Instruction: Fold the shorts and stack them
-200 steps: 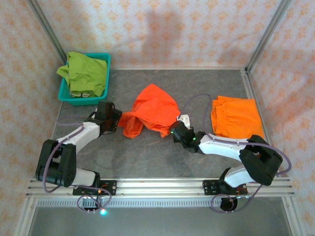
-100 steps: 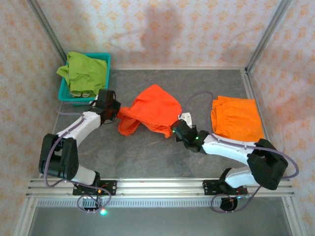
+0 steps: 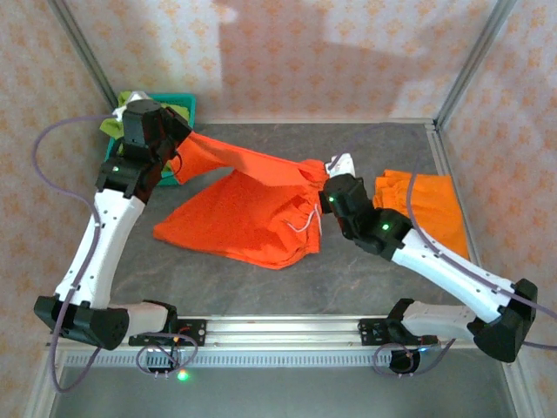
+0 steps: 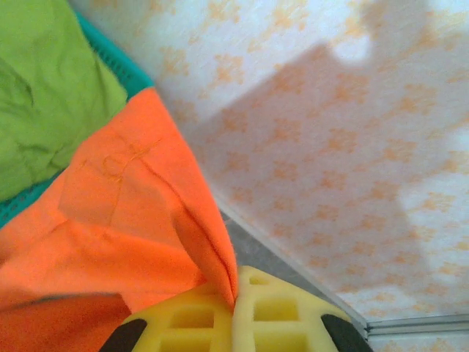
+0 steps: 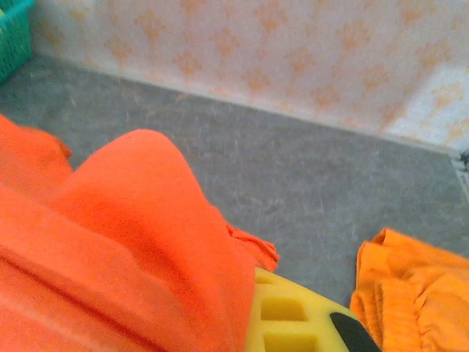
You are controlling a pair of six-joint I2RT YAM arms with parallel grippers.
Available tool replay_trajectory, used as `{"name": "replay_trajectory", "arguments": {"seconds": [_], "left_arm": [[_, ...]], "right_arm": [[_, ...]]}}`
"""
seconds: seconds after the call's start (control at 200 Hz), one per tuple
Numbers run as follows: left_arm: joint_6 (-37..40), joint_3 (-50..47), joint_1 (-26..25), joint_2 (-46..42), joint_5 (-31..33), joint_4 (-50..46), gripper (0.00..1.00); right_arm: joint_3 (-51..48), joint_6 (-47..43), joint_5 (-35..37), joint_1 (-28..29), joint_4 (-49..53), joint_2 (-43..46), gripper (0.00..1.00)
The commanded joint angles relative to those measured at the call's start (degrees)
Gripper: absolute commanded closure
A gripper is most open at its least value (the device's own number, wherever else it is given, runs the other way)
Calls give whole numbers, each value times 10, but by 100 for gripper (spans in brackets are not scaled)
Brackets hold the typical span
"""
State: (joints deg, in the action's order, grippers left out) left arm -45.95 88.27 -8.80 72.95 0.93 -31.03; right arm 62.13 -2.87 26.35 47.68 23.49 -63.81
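Setup here is a booth with orange-patterned wallpaper on three sides and a grey stone-look table, with a teal basket tucked in the far corner. I'll place everything off that basket. The biggest thing going is the spread orange shorts: one end is lifted up just beside the basket's rim, and the top edge stretches away to the basket's right, with the rest draping down onto the table nearer me than the basket. My left gripper is pinched tight on that raised end, fabric squeezed right between the yellow pads, basically at the basket's edge. My right gripper is clamped on the other end, well apart from the basket off to its right. Further right again, the far side of the table from the basket, sit the folded orange shorts. The green shorts are bunched up inside the basket.
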Motion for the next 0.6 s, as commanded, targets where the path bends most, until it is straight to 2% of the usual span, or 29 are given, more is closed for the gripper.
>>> {"name": "replay_trajectory", "arguments": {"seconds": [0.0, 0.145, 0.36, 0.5, 0.595], "left_arm": [[62, 69, 10, -21, 60, -48, 100], [92, 138, 11, -31, 46, -66, 100], [117, 187, 10, -33, 4, -86, 100], [126, 186, 10, -39, 15, -90, 100], [126, 182, 10, -33, 8, -87, 100]], "right_arm": [[59, -58, 36, -11, 63, 30, 100], [125, -84, -4, -11, 92, 50, 100], [177, -91, -58, -11, 146, 62, 100], [180, -78, -56, -11, 166, 67, 100], [172, -84, -28, -11, 164, 70, 100]]}}
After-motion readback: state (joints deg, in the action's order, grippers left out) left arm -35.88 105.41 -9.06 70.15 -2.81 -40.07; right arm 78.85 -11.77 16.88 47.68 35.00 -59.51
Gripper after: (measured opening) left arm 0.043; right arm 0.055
